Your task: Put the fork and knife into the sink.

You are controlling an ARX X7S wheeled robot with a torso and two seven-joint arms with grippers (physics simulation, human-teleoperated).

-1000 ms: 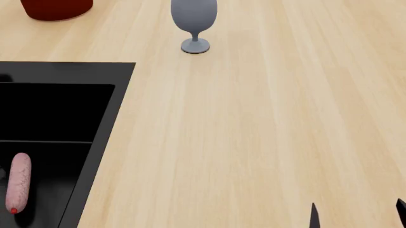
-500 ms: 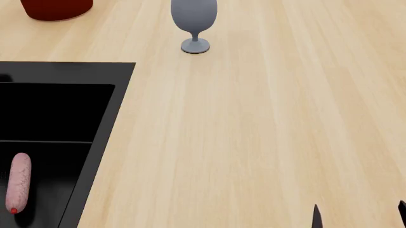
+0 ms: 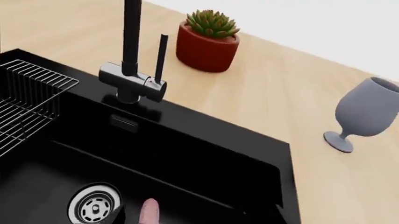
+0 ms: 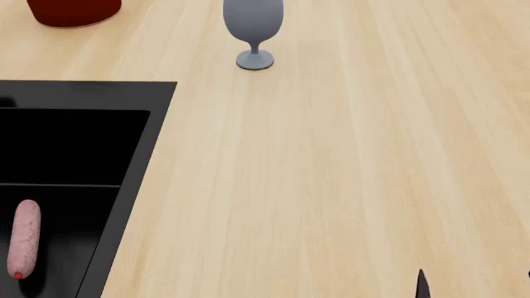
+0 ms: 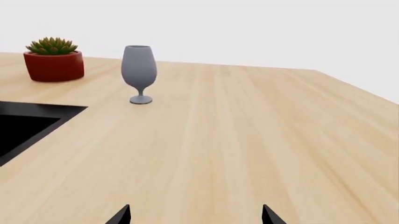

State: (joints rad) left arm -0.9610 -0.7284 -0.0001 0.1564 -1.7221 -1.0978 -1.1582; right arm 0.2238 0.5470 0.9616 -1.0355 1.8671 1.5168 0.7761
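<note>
The fork and the knife are out of view in every frame. The black sink (image 4: pixel 124 93) fills the head view's left side, and its rim (image 3: pixel 206 126) and round steel drain (image 3: pixel 93 205) appear in the left wrist view. My left gripper (image 3: pixel 196 218) hangs open over the basin, with one dark fingertip (image 3: pixel 118 215) showing beside the drain. My right gripper (image 5: pixel 196 219) is open over bare wooden counter with nothing between its tips. In the head view only its fingertips (image 4: pixel 422 285) peek in at the bottom right.
A pink sausage (image 4: pixel 23 245) lies in the basin, below the left gripper (image 3: pixel 148 212). A black faucet (image 3: pixel 132 46) and a wire rack (image 3: pixel 28 98) stand at the sink. A grey goblet (image 4: pixel 253 28) and a red potted succulent (image 3: pixel 209 39) stand on the counter beyond.
In the head view the right gripper's fingertips have slid down and to the right, almost off the bottom edge. Something at the left edge, beside the sausage, has also moved out of view.
</note>
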